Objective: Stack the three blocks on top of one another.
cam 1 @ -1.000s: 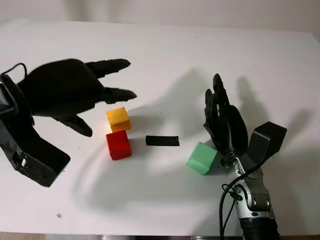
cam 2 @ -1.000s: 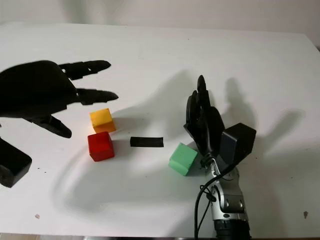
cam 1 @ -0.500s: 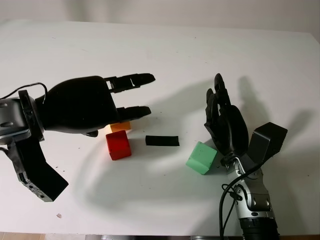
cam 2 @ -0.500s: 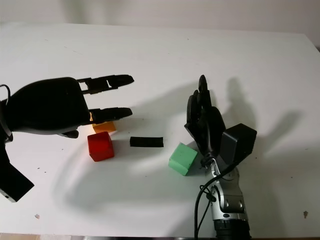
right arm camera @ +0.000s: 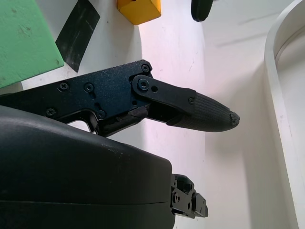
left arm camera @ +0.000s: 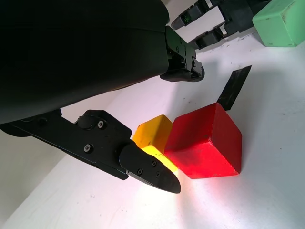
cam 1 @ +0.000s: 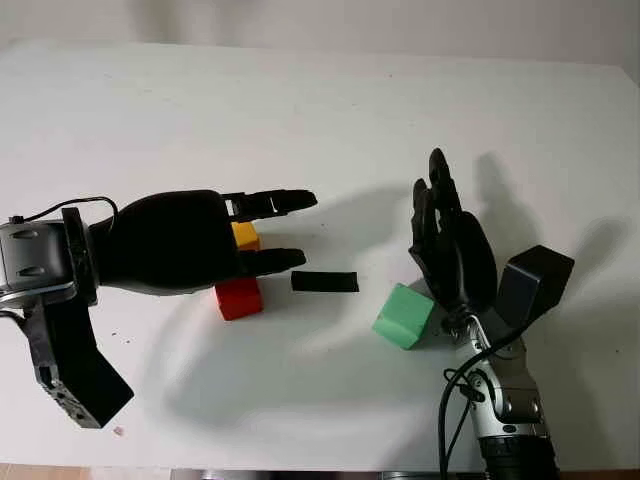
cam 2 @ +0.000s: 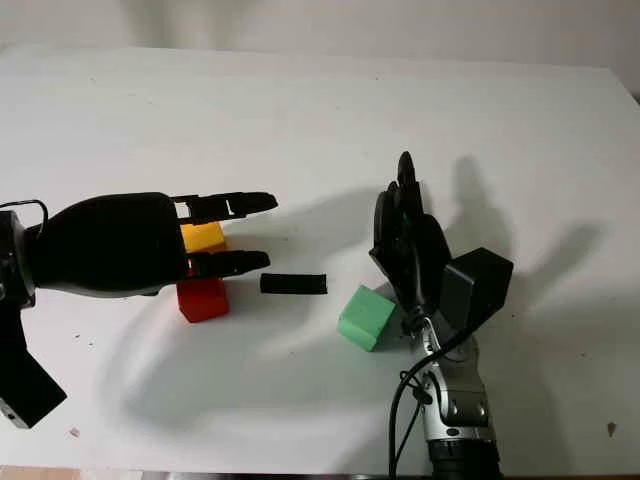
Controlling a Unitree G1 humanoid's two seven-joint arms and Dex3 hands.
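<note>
Left eye view: your left hand [cam 1: 190, 243] is low over the yellow cube block [cam 1: 245, 236] and red cube block [cam 1: 240, 297], holding nothing, fingers [cam 1: 275, 201] uncurled and reaching toward the black tape strip [cam 1: 324, 281]. All 3 blocks sit on the white table [cam 1: 320, 110], none stacked yet.

Positions:
- Yellow and red sit just beside each other, yellow farther from you. Left wrist view shows them corner to face, touching or nearly so; I can't tell which.
- Green cube block [cam 1: 404, 315] is well apart, on the far side of the tape, right next to your right hand [cam 1: 450, 245], which is parked upright, open, gripping nothing.

My read: you're on the approach for pick 1, probably red.

To do it well:
- In the left wrist view the thumb [left arm camera: 143, 164] sits at yellow's near edge and the other 2 fingers overshoot it. Pull the hand back a little so red centres between thumb and fingers.
- Close on 2 opposite flat faces, not corners, or it'll twist.
- Yellow is tight against it. Keep the thumb off yellow, or you'll shove it.
- Lift straight up before you translate.
</note>
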